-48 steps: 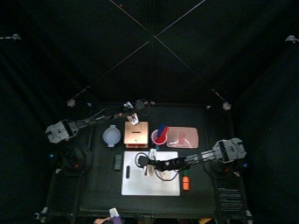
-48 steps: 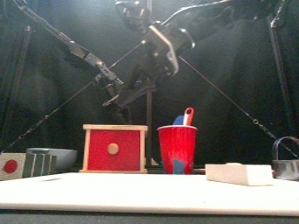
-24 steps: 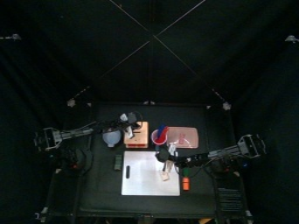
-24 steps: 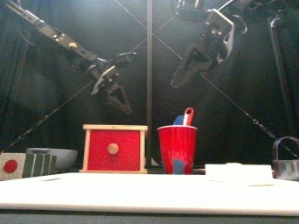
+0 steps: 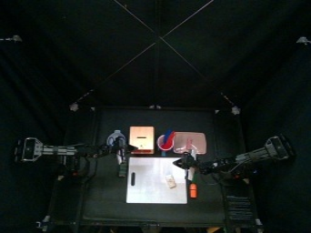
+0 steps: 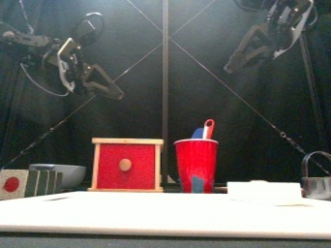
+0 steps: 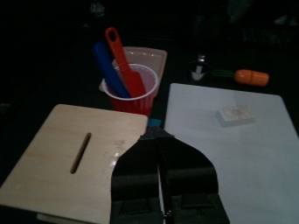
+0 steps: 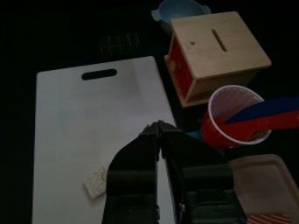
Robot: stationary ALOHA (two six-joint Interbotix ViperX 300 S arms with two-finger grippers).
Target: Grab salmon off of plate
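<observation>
The plate point(image 5: 192, 143) is a flat pinkish tray behind the white board, and its corner point(image 8: 263, 175) also shows in the right wrist view. I see a red, white-striped piece on it, likely the salmon. A small pale piece point(image 5: 172, 181) point(image 7: 236, 114) point(image 8: 96, 181) lies on the white board point(image 5: 152, 182). My right gripper point(image 5: 180, 164) point(image 8: 156, 131) hangs high over the board's right edge, jaws shut and empty. My left gripper point(image 5: 118, 144) point(image 7: 163, 188) hangs high at the left, beside the red box, also shut and empty.
A red box with a slotted wooden top point(image 5: 141, 138) point(image 6: 127, 165) and a red cup holding a blue and a red utensil point(image 6: 195, 165) point(image 7: 138, 83) stand behind the board. An orange object point(image 5: 192, 190) point(image 7: 251, 77) lies just right of the board. A pale bowl point(image 6: 58, 174) sits at the far left.
Both arms have swung back toward their own sides. The right gripper has left the middle of the board, and the left one has moved away from the box and cup.
</observation>
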